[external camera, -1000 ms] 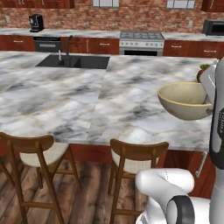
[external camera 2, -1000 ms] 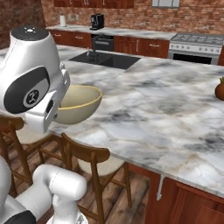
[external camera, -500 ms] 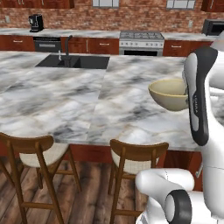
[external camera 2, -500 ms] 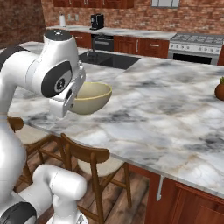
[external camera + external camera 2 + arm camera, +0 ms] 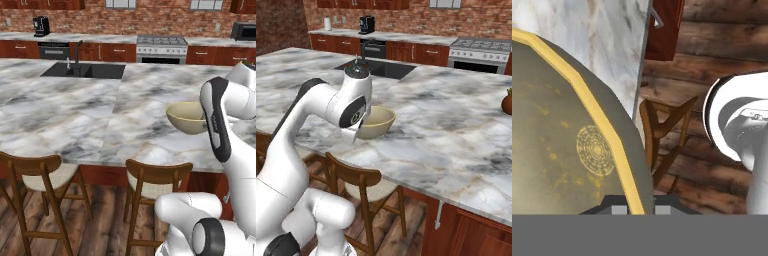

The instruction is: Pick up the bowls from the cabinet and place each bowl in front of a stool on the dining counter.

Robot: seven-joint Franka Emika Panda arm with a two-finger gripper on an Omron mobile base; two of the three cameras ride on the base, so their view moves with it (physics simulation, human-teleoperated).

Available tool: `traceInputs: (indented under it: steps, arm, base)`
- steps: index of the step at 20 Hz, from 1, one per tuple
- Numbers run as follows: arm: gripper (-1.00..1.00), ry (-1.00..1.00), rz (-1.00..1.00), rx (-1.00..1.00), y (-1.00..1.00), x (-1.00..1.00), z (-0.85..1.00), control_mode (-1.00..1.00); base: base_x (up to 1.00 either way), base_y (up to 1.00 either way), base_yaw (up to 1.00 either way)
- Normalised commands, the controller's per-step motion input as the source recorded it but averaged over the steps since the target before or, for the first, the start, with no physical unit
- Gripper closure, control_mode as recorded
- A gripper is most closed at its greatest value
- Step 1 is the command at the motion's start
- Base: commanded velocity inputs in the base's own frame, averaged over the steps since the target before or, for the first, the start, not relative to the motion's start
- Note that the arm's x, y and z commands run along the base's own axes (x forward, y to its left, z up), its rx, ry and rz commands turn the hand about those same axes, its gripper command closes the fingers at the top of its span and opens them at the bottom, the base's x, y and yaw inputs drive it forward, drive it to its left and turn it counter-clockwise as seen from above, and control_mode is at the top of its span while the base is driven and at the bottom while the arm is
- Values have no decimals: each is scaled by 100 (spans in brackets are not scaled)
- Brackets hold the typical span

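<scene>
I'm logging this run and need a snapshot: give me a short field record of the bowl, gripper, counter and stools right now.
bowl: tan bowl, upright, low over the counter near its front edge
gripper: gripper shut on the bowl's rim
counter: marble dining counter with black sink
stools: two wooden stools at the counter's near side; the bowl is above the right one

Tan bowl (image 5: 567, 145) up close on the left, yellow rim running diagonally, ring pattern at its inner centre. Tool (image 5: 633, 209) at the bottom edge, its tips pinched on the bowl's rim. Marble counter (image 5: 607, 35) top behind the bowl, edge running down. Wooden stool (image 5: 662, 135) below the counter edge, on a plank floor (image 5: 722, 55).
</scene>
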Motion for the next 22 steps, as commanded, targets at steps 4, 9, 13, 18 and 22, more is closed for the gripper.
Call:
traceInputs:
  steps: [4, 9, 13, 18, 22]
  arm:
    - [100, -5, 7, 0, -5, 37, -82, -100]
    - [100, -6, 4, 0, -1, 35, -59, -100]
    - [100, -2, 0, 0, -13, 24, -36, -100]
    - [100, 0, 0, 0, -18, 18, -29, -100]
    - [100, 0, 0, 0, -8, 26, -26, -100]
  base:
    - [0, 0, 0]
    - [0, 0, 0]
    - [0, 0, 0]
    - [0, 0, 0]
    - [0, 0, 0]
